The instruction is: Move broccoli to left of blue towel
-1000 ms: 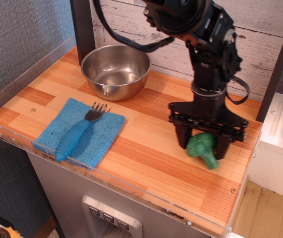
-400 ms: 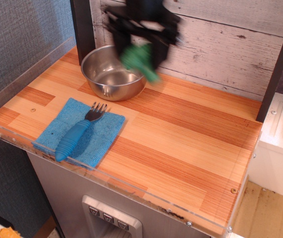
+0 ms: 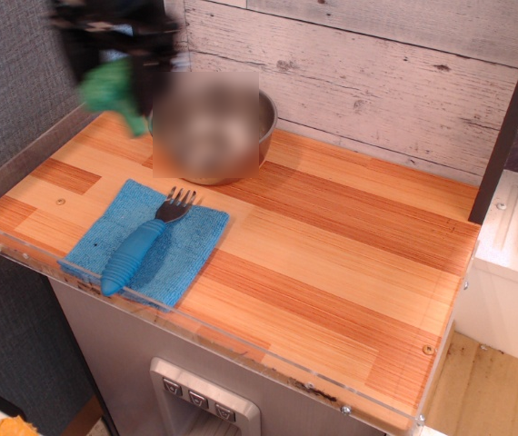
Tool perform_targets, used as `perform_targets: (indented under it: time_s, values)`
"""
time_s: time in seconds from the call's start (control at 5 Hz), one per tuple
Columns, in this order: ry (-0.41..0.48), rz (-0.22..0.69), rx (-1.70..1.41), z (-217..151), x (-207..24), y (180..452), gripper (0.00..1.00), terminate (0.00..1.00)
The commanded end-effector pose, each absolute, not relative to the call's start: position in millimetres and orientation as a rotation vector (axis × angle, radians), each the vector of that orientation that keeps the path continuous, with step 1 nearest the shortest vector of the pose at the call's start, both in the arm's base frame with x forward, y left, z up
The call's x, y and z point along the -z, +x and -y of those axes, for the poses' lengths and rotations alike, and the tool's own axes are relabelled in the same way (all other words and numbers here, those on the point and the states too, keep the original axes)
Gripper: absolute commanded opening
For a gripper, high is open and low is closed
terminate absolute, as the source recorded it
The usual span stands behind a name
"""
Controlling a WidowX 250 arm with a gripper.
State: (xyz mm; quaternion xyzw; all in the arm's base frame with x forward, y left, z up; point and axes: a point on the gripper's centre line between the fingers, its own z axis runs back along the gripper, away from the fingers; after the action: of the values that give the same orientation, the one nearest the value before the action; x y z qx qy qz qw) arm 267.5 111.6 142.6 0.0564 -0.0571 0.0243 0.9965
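Only view, observation.image: since a second ago I am watching the bright green bumpy plastic toy broccoli (image 3: pixel 114 89) travelling from the far right side of the light-blue square terry towel (image 3: pixel 145 239) to above its back left, just past the steel bowl. The dark, motion-blurred gripper (image 3: pixel 118 64) is pinching it in the air. Lowering left of the towel is remaining. The round steel bowl (image 3: pixel 266 118), behind the towel, is blurred out; contents unreadable. A blue-handled fork (image 3: pixel 141 241) is lying on the towel.
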Motion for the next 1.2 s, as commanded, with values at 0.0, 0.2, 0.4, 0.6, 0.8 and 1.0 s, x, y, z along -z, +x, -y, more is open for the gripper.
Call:
perform_targets:
  time_s: [0.0, 0.2, 0.4, 0.6, 0.8, 1.0]
  values:
    - [0.152, 0.132, -0.148, -204, -107, 286, 0.00, 0.00]
    - [0.162, 0.090, -0.117, -253, -86, 295, 0.00, 0.00]
    - [0.168, 0.058, -0.065, -264, -69, 294, 0.00, 0.00]
    - [0.142, 0.056, 0.013, -246, -59, 290, 0.00, 0.00]
    - [0.153, 0.095, 0.070, -227, -69, 285, 0.00, 0.00]
    - [0.163, 0.095, 0.051, -218, -72, 279, 0.00, 0.00]
